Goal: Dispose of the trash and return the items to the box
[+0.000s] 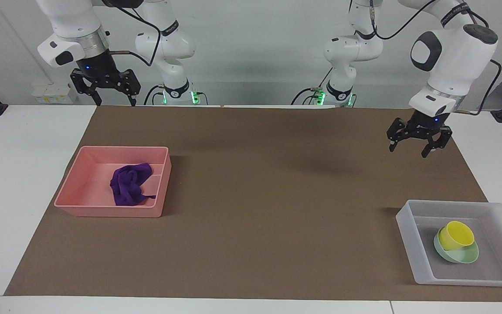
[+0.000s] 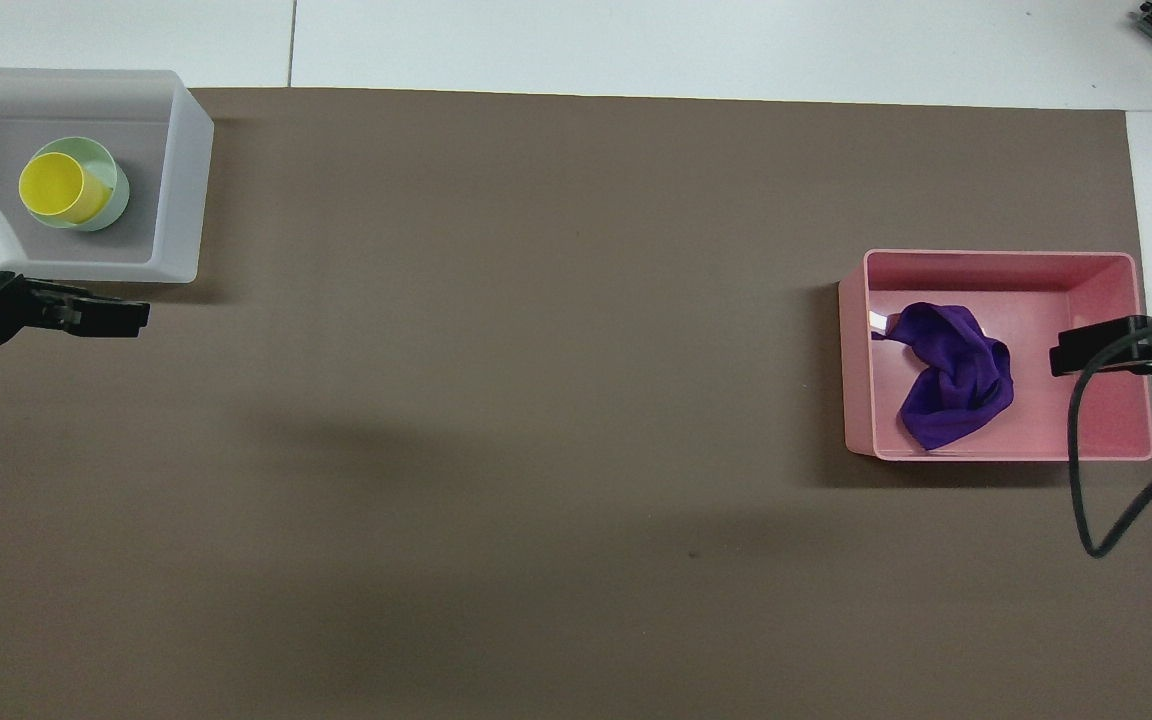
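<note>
The bench (image 1: 20,183) carries a brown mat (image 1: 268,183) with two trays at its ends. Toward the left arm's end sits the translucent grey-white box (image 1: 408,244), and inside it the mint-green bowl (image 1: 466,257) rests on the floor with the yellow cup (image 1: 456,235) lying tilted in it, its mouth turned partly upward. In the overhead view the same cup (image 2: 54,187) covers most of the bowl (image 2: 111,185), and both sit in the box (image 2: 186,190) well away from its walls. Toward the right arm's end sits the pink tray (image 1: 66,192), and the purple cloth (image 1: 129,185) lies crumpled on its floor, with a thin loop trailing toward the wall facing the mat's middle; from above the cloth (image 2: 951,375) lies near the middle of the pink tray (image 2: 856,350). The left claw (image 1: 415,141) hangs in the air over bare mat, not over the box, its fingers spread apart and holding nothing; from above this claw (image 2: 121,318) shows just outside the box's nearer wall. The right claw (image 1: 110,93) hangs high over the pink tray, at the right arm's end, fingers spread and empty; from above, the claw (image 2: 1071,352) overlaps the pink tray.
</note>
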Robot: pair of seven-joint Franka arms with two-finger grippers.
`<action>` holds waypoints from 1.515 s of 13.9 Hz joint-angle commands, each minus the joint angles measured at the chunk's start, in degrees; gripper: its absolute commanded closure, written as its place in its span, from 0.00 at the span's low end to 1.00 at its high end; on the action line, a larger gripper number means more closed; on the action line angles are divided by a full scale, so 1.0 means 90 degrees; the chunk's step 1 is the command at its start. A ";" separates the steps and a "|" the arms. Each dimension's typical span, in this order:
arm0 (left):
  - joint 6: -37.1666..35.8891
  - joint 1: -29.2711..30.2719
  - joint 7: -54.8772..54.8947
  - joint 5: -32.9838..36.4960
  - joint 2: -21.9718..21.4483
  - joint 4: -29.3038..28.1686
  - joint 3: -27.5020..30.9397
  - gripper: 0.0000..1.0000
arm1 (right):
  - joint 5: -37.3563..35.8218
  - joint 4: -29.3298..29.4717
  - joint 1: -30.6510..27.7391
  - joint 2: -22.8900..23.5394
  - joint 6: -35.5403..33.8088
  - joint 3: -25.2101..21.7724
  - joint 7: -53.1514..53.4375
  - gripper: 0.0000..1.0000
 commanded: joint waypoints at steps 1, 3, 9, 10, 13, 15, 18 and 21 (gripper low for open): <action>-0.0532 -0.0156 -0.0184 0.0265 0.0048 0.0482 0.0032 0.00 | -0.0003 0.0064 -0.0039 -0.0005 -0.0136 0.0023 -0.0129 0.00; -0.0816 -0.0293 -0.0311 0.0374 0.0234 0.0893 0.0022 0.00 | -0.0032 0.0261 -0.0029 0.0162 -0.0264 0.0023 -0.0129 0.00; -0.1910 -0.0430 -0.0692 0.0706 0.0782 0.2125 0.0003 0.00 | -0.0052 -0.0149 -0.0029 -0.0003 -0.0020 0.0023 -0.0022 0.00; -0.1988 -0.0449 -0.0780 0.0745 0.0772 0.2087 0.0003 0.00 | -0.0052 -0.0149 -0.0029 -0.0004 -0.0030 0.0023 -0.0022 0.00; -0.2018 -0.0450 -0.1122 0.0755 0.0597 0.1805 0.0003 0.00 | -0.0052 -0.0169 -0.0049 -0.0013 0.0028 0.0023 -0.0041 0.00; -0.1979 -0.0440 -0.1132 0.0755 0.0577 0.1784 0.0003 0.00 | -0.0042 -0.0169 -0.0068 -0.0013 0.0029 0.0023 -0.0051 0.00; -0.1989 -0.0401 -0.1142 0.0755 0.0577 0.1774 0.0003 0.00 | -0.0042 -0.0169 -0.0068 -0.0013 0.0029 0.0023 -0.0051 0.00; -0.1960 -0.0371 -0.1171 0.0755 0.0567 0.1716 0.0003 0.00 | -0.0042 -0.0169 -0.0068 -0.0013 0.0029 0.0023 -0.0071 0.00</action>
